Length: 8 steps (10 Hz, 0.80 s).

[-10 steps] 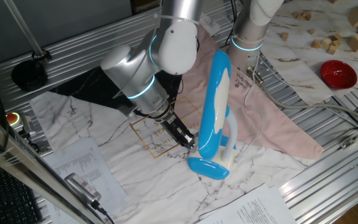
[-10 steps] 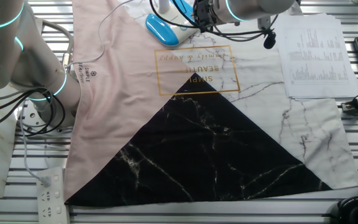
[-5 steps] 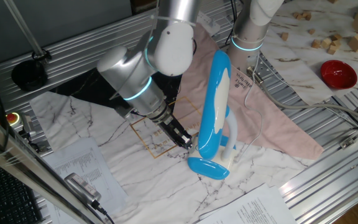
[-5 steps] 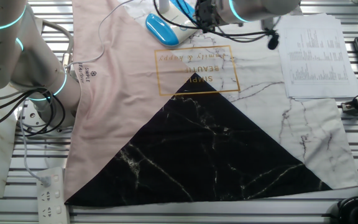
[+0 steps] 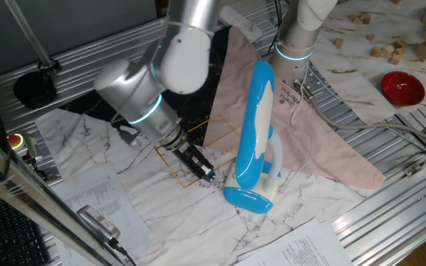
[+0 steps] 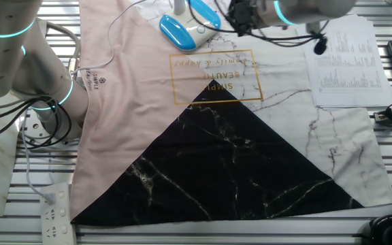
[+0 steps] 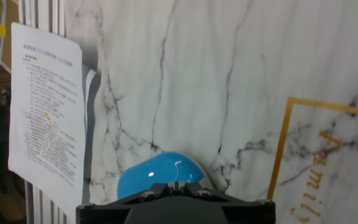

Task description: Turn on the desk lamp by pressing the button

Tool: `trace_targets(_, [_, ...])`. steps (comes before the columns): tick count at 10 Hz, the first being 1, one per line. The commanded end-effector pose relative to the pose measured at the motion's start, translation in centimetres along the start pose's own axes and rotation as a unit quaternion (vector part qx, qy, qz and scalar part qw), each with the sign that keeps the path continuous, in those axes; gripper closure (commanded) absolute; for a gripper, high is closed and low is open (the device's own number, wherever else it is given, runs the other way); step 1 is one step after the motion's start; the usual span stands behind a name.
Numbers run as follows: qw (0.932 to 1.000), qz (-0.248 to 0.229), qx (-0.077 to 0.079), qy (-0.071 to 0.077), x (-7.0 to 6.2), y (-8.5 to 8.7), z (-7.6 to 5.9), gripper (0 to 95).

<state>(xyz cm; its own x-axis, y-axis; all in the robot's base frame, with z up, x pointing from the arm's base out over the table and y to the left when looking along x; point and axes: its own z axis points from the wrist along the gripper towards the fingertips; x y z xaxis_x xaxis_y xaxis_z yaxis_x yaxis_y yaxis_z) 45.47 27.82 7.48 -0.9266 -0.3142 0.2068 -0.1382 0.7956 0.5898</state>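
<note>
The desk lamp (image 5: 254, 125) stands on the marble-print cloth, with a long blue and white head, a white neck and an oval blue base (image 5: 248, 199). In the other fixed view the base (image 6: 177, 32) sits at the top edge. My gripper (image 5: 206, 174) points down at the cloth a short way left of the base and does not touch the lamp. It also shows in the other fixed view (image 6: 240, 18). In the hand view the blue base (image 7: 157, 173) lies just beyond my gripper (image 7: 177, 184), whose black fingers meet with no gap and hold nothing.
A second robot arm (image 5: 299, 37) stands behind the lamp beside the pink cloth (image 5: 324, 148). A red bowl (image 5: 402, 87) and wooden blocks (image 5: 390, 50) lie at the far right. Printed sheets (image 5: 95, 199) (image 6: 339, 61) lie by the cloth. A power strip (image 6: 54, 211) lies on the rails.
My arm has swung away from the lamp base, leftward in one fixed view and rightward in the other. The lamp has not moved.
</note>
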Motion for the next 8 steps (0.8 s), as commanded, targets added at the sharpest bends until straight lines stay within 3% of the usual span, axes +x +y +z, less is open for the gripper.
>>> trace_targets(1, [1.0000, 0.003, 0.002, -0.002, 1.5, 0.5, 0.4, 95.0])
trace_targets(3, [1.0000, 0.006, 0.002, -0.002, 2.7, 1.0, 1.2, 95.0])
trace_targets(6, [0.9999, 0.004, 0.005, 0.009, 4.6, 1.4, 1.1, 95.0])
trace_targets(8, [0.9999, 0.003, 0.006, 0.009, 5.2, 1.3, 2.0, 95.0])
